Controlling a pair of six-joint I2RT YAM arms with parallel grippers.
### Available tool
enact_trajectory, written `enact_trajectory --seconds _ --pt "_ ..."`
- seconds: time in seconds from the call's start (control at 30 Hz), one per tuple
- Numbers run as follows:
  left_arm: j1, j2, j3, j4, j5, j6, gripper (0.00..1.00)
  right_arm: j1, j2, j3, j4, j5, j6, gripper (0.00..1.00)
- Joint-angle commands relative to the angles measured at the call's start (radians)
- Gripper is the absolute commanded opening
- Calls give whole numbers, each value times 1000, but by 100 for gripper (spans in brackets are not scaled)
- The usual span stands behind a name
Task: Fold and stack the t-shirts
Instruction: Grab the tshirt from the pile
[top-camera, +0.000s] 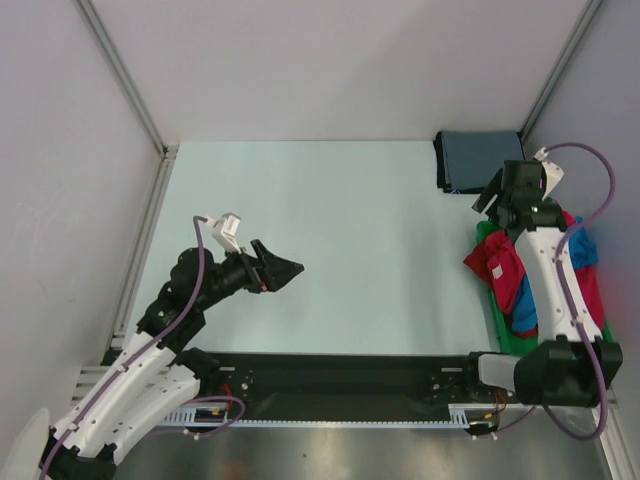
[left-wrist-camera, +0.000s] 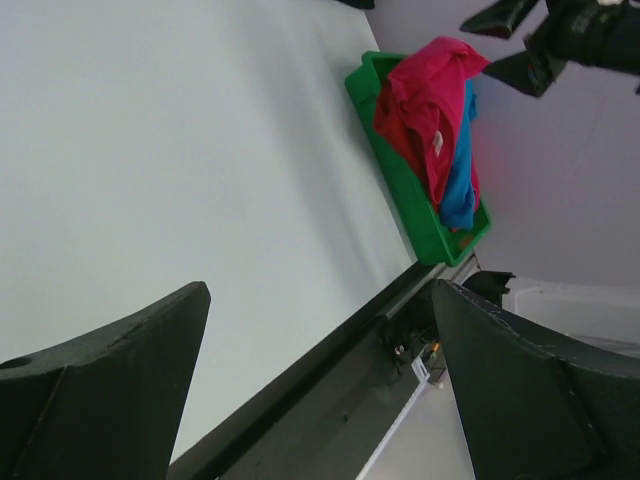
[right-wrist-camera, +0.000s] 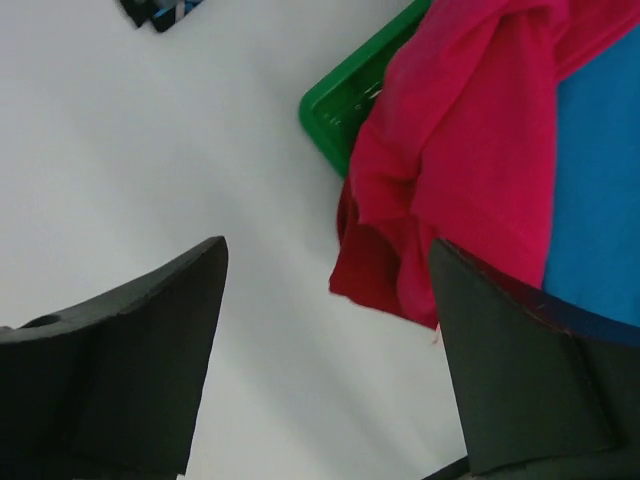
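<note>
While the left gripper (left-wrist-camera: 320, 290) and right gripper (right-wrist-camera: 328, 250) gape wide and empty, the green tray (left-wrist-camera: 415, 225) holds a heap — pink-red shirt (left-wrist-camera: 425, 100) over blue shirt (left-wrist-camera: 460, 190).

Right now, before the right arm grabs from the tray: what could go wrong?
1. The pink-red shirt hangs over the rim of the green tray and lies bunched against the bright blue shirt. A pinch there may drag both out together.
2. Pulling that bundle sideways could possibly shift the tray too.
3. The open right gripper sits close to the folded grey-blue shirt. A careless sweep might undo the fold.
</note>
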Motion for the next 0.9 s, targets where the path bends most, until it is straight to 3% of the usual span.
enact_trajectory --seconds 0.0,0.2,0.43,0.53,0.63,0.7,0.73,0.87 --pt "-8 10 23 65 83 30 100 -15 144 114 35 230 -56 86" --pt "-65 24 49 71 54 35 100 -43 324 153 148 426 -168 83" --pt "-91 21 49 50 42 56 100 -66 525 214 217 540 -213 79" --pt "-94 21 65 34 31 74 100 -67 569 244 223 604 -196 67" --pt "-94 26 82 20 29 81 100 -67 593 276 220 643 -190 42" --pt "-94 29 86 14 32 81 100 -71 588 309 217 678 -194 19" --pt "-94 30 88 14 37 79 100 -72 583 331 208 690 -191 0" --pt "-92 50 88 25 49 56 100 -68 512 441 110 747 -162 0"
